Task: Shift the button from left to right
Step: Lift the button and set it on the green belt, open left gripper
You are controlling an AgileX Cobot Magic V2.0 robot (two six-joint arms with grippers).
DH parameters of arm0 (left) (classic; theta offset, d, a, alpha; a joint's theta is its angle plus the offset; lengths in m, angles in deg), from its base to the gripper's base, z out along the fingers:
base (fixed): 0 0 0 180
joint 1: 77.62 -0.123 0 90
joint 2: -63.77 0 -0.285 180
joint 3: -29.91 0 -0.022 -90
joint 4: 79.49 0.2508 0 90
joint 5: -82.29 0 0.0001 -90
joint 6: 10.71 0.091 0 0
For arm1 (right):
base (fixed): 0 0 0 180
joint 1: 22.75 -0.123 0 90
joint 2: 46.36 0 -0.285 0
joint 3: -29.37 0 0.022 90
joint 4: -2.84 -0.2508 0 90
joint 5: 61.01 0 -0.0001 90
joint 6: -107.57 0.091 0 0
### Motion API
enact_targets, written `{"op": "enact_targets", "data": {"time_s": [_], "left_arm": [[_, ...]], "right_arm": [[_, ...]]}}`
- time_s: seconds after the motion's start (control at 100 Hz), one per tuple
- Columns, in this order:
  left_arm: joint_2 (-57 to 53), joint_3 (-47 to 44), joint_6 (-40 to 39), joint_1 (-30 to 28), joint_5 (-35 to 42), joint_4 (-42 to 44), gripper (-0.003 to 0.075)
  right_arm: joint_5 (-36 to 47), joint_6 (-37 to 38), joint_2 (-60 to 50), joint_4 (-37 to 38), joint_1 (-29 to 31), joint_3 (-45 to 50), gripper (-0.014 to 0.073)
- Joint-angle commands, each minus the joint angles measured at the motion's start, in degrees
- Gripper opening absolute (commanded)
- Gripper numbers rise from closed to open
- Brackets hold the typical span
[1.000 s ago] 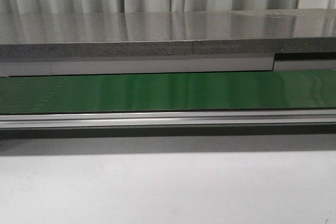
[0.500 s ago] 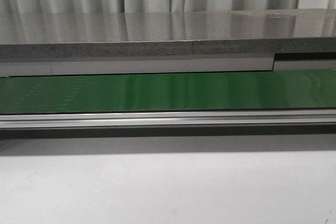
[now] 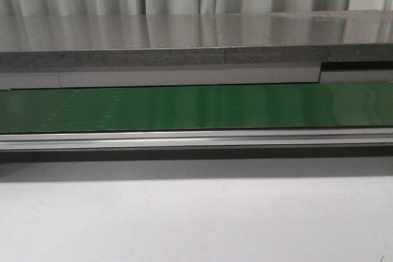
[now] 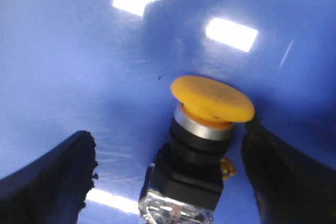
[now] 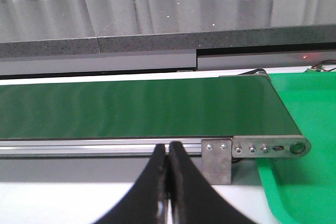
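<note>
The left claw (image 4: 173,182) is hanging wide open around the button (image 4: 202,140), which is lying on its side on a blue surface (image 4: 79,66) between the fingers, ready for gripping, while the right claw (image 5: 168,182) is waiting closed and empty, the green belt (image 5: 131,108) lying at its twelve o'clock.

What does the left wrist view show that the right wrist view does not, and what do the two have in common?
Only the left wrist view shows the button, its yellow cap to the side, lying on a glossy blue surface between the spread fingers of the left gripper, which do not clearly touch it. Only the right wrist view shows the green belt, its metal end bracket, the grey counter behind, a green tray and the right gripper, fingers pressed together on nothing. Both share only dark gripper fingers; no object appears in both.
</note>
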Motion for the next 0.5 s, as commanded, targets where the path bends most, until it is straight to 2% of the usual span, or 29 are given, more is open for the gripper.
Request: {"op": "enact_targets", "data": {"time_s": [0.0,0.12,0.31,0.38,0.49], "left_arm": [[-2.4,1.5,0.0,-0.1,0.9,-0.4,0.0541],[-2.3,1.5,0.0,-0.1,0.9,-0.5,0.0451],[-2.3,1.5,0.0,-0.1,1.0,-0.5,0.0176],[-2.3,1.5,0.0,-0.1,1.0,-0.5,0.0093],[-2.3,2.2,0.0,-0.1,-0.5,-0.5,0.0003]], "right_arm": [[5.1,0.0,-1.0,0.0,-0.1,-0.8,-0.0069],[5.1,0.0,-1.0,0.0,-0.1,-0.8,-0.0069],[5.1,0.0,-1.0,0.0,-0.1,-0.8,-0.0069],[5.1,0.0,-1.0,0.0,-0.1,-0.8,-0.0069],[5.1,0.0,-1.0,0.0,-0.1,-0.8,-0.0069]]}}
